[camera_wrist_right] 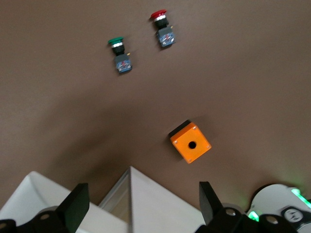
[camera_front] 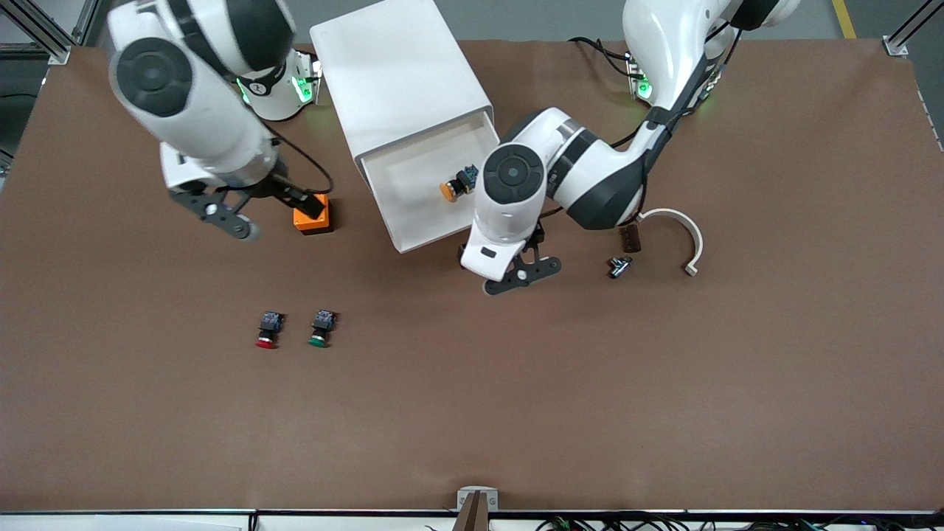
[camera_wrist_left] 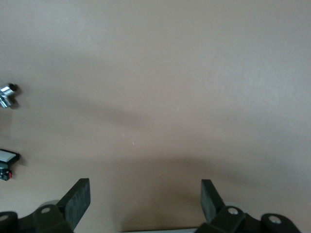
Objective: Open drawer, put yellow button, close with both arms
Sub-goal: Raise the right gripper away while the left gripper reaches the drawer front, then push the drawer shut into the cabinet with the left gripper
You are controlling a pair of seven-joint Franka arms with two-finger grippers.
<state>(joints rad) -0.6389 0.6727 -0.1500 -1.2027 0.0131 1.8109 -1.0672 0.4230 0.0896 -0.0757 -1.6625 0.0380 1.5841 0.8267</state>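
Note:
The white cabinet (camera_front: 398, 74) stands between the arms' bases, and its top drawer (camera_front: 409, 199) is pulled out toward the front camera. Inside the drawer, at the left arm's end, lies the yellow button (camera_front: 453, 186) on its side. My left gripper (camera_front: 522, 276) hangs open and empty over the table just past the drawer's front corner; the left wrist view shows only bare table between its fingers (camera_wrist_left: 77, 201). My right gripper (camera_front: 243, 214) is open and empty, up beside the drawer near an orange box (camera_front: 313, 215). A white cabinet corner (camera_wrist_right: 146, 204) shows between its fingers (camera_wrist_right: 209, 201).
A red-capped button (camera_front: 268, 330) and a green-capped button (camera_front: 321, 328) lie nearer the front camera. The same orange box (camera_wrist_right: 190, 141) shows in the right wrist view. A white curved piece (camera_front: 682, 236), a brown block (camera_front: 629, 238) and a small metal part (camera_front: 618, 267) lie toward the left arm's end.

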